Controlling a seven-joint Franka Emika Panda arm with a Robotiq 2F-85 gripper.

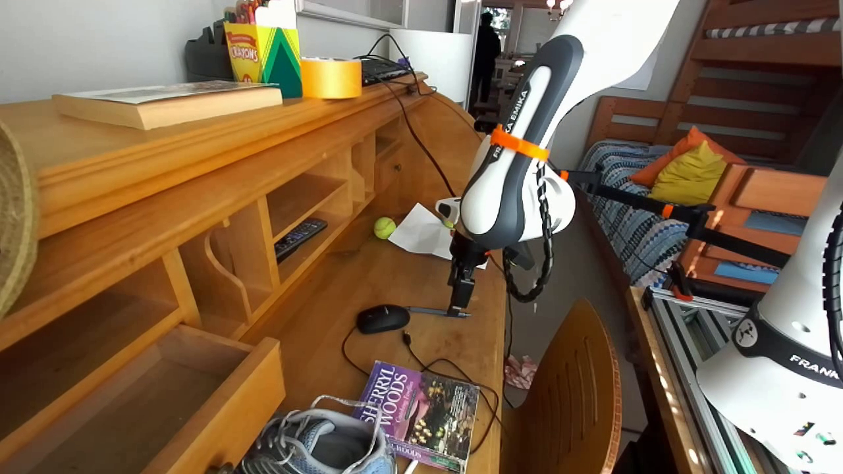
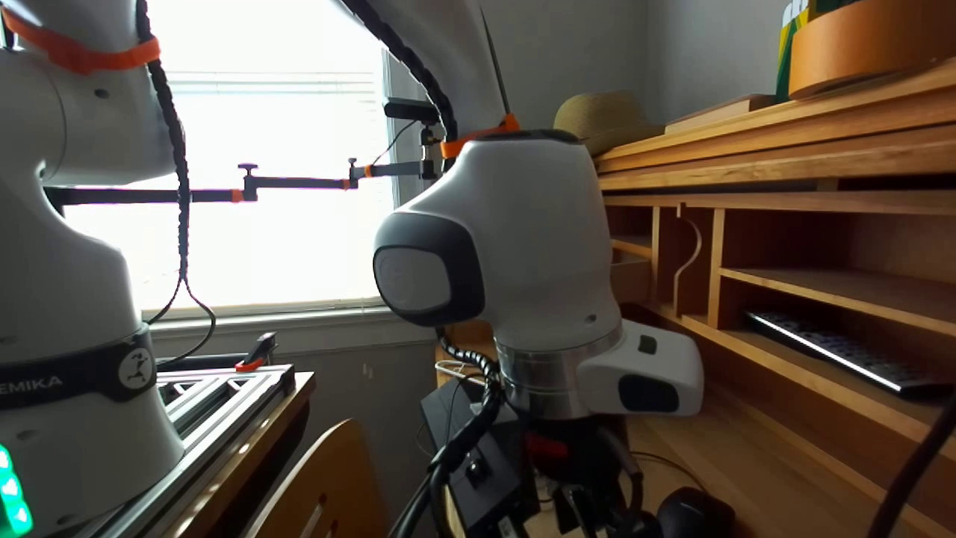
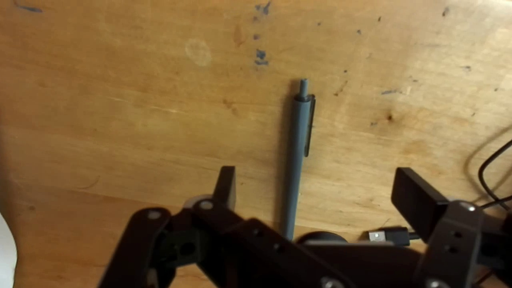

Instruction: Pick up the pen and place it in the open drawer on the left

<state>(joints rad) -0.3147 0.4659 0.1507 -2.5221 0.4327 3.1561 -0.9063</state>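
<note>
Hand (image 3: 314,176), black, two-fingered, is spread wide either side of the slim grey pen (image 3: 297,160) lying on the light-brown wooden desk (image 1: 369,276). Yellow-green box (image 1: 260,62) reads "CRAYONS"; purple paperback (image 1: 428,415), "SHERRYL WOODS".

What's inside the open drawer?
In an exterior view, the open drawer shows bare wood; its front panel hides the strip behind it, and the picture cuts off one end.

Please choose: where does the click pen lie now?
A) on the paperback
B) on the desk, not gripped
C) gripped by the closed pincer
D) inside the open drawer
B, because in the wrist view the click pen lies on the desk, with a visible gap to each jaw of the open pincer.
</note>
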